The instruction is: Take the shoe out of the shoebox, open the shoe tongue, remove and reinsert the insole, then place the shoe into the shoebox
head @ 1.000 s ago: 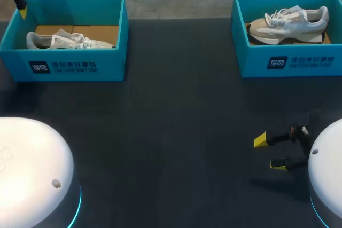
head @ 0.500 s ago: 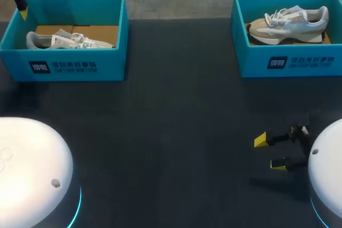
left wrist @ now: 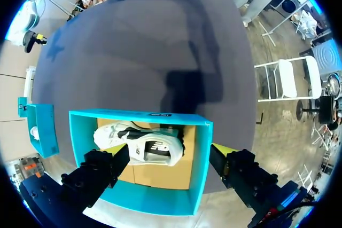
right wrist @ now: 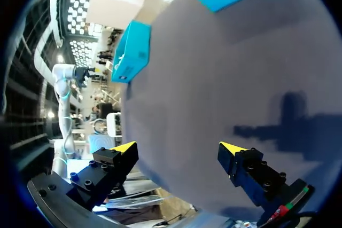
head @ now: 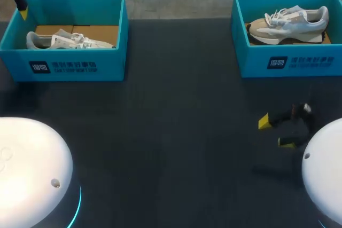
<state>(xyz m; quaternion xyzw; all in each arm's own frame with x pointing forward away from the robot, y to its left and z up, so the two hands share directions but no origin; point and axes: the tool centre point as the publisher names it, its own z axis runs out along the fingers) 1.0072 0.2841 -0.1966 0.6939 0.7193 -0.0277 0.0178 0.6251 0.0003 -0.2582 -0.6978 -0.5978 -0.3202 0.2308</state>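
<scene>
Forward from its earlier spot, the right gripper (head: 274,132) now sits nearer the right shoebox (head: 288,63) at the table's (head: 176,132) far right corner. Its fingers are spread, probably to fetch the shoe (head: 291,22) inside. The left gripper (left wrist: 172,158) hangs spread over the left shoebox (left wrist: 200,169).

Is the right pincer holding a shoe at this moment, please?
No, the right pincer hangs open and empty over the dark table, while the shoe lies inside the right shoebox.
</scene>
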